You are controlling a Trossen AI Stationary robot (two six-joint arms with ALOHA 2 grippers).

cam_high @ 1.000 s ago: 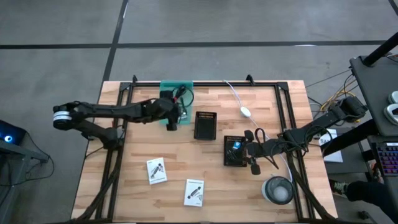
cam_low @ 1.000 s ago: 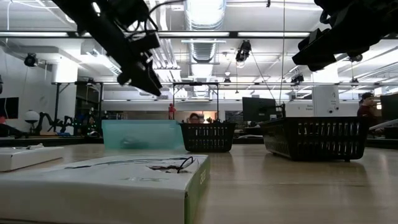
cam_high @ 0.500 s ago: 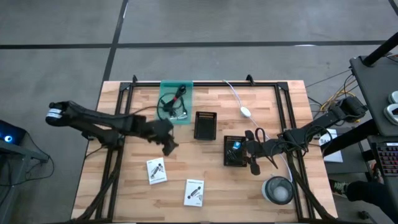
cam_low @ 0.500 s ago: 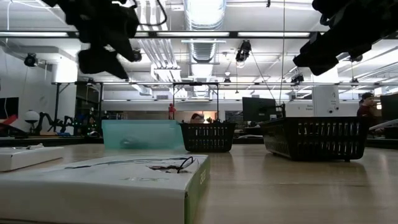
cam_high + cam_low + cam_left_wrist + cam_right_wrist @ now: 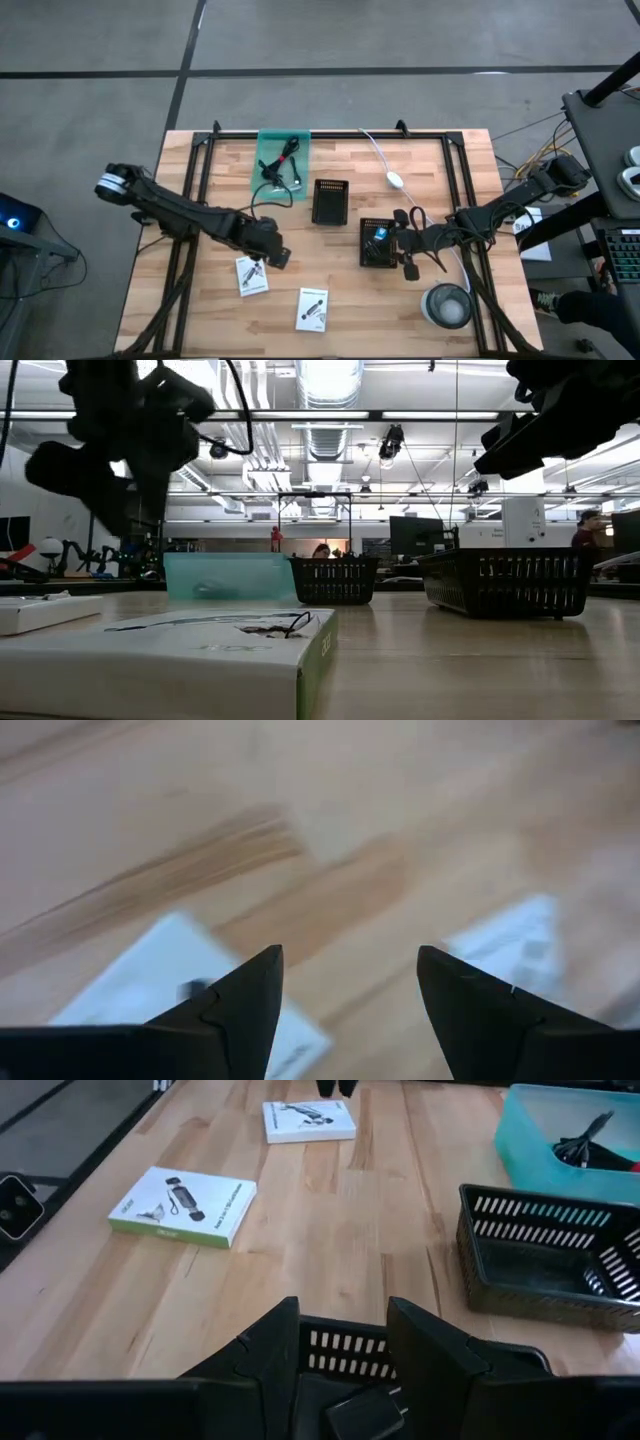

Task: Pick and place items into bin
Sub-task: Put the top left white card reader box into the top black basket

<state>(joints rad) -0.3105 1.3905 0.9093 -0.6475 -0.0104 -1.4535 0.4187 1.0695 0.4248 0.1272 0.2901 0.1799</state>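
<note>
Toward seven o'clock on the table (image 5: 340, 300) lie two white printed packets (image 5: 252, 276), print unreadable; left gripper (image 5: 277, 256) hovers open just above one. Right gripper (image 5: 405, 262) waits open over a black basket (image 5: 377, 244).

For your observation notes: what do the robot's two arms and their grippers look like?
Both arms are dark and jointed. The left arm has a white ring at its outer end and a thin black cable looping near its gripper. Each gripper has two dark, tapering fingers; the right gripper looks alike.

Two flat white printed packets (image 5: 252, 275) (image 5: 312, 309) lie near on the table; coiled cables (image 5: 278, 166) rest in the far teal bin (image 5: 263, 181).
</note>
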